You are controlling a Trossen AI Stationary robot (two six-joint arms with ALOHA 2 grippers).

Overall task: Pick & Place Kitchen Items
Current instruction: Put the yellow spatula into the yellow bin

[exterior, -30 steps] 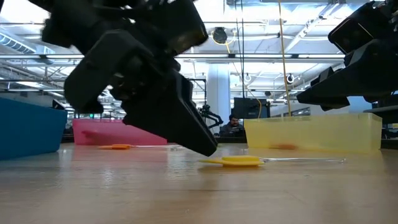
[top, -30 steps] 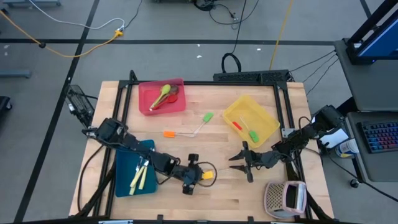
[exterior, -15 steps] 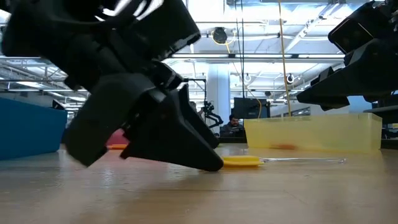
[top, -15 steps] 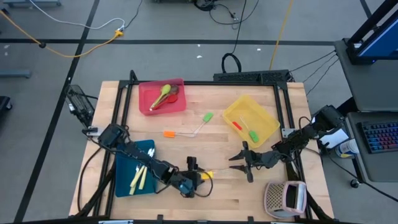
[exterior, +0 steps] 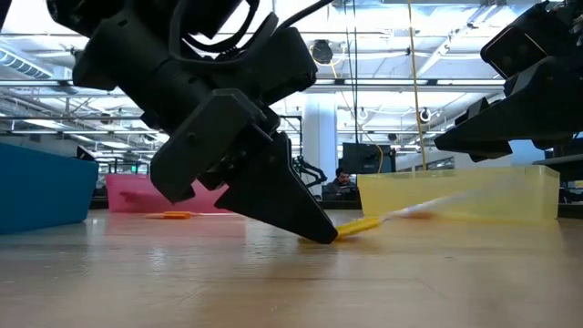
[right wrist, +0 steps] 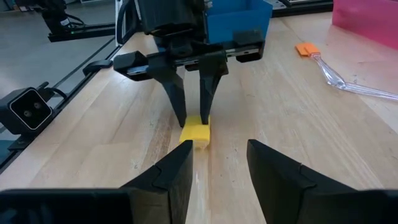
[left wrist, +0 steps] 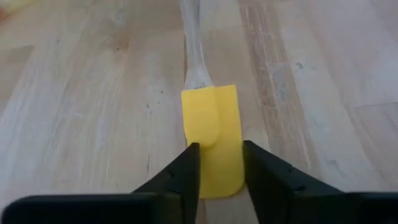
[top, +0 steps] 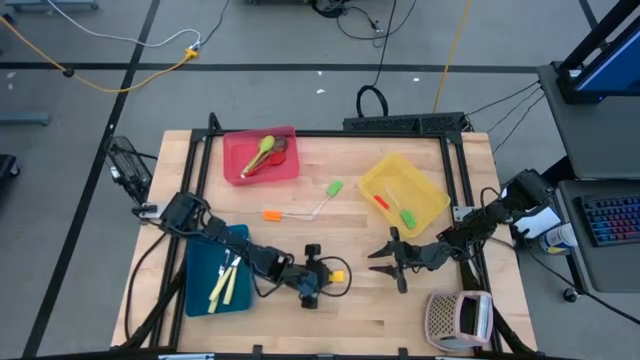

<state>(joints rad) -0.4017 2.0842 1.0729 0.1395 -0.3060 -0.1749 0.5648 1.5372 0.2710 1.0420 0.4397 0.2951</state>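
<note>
A yellow-headed, clear-handled spatula (top: 338, 275) is at the table's near middle. My left gripper (top: 326, 278) is shut on its yellow head (left wrist: 210, 118), which also shows in the right wrist view (right wrist: 194, 132). My right gripper (top: 378, 262) is open and empty a little to the right, its fingers pointing at the spatula. An orange spatula (top: 288, 214) and a green spatula (top: 329, 191) lie flat on the wood farther back. My left gripper pinches the yellow head by its two side edges (left wrist: 216, 158) between its two fingers, near the head's free end. The fingers slant down from the table's left and lie along the spatula. The head stays low at the table and the clear handle (exterior: 437, 204) tilts up off it.
A blue tray (top: 200, 285) with cream knives sits at the near left. A red tray (top: 235, 165) with spoons is at the far left and a yellow tray (top: 425, 205) with spatulas at the right. A pinkish perforated box (top: 458, 318) stands at the near right corner.
My left gripper has come down onto the yellow spatula's head and taken hold of it. The spatula lay flat before. Now its clear handle has tipped up off the table while the head stays low.
</note>
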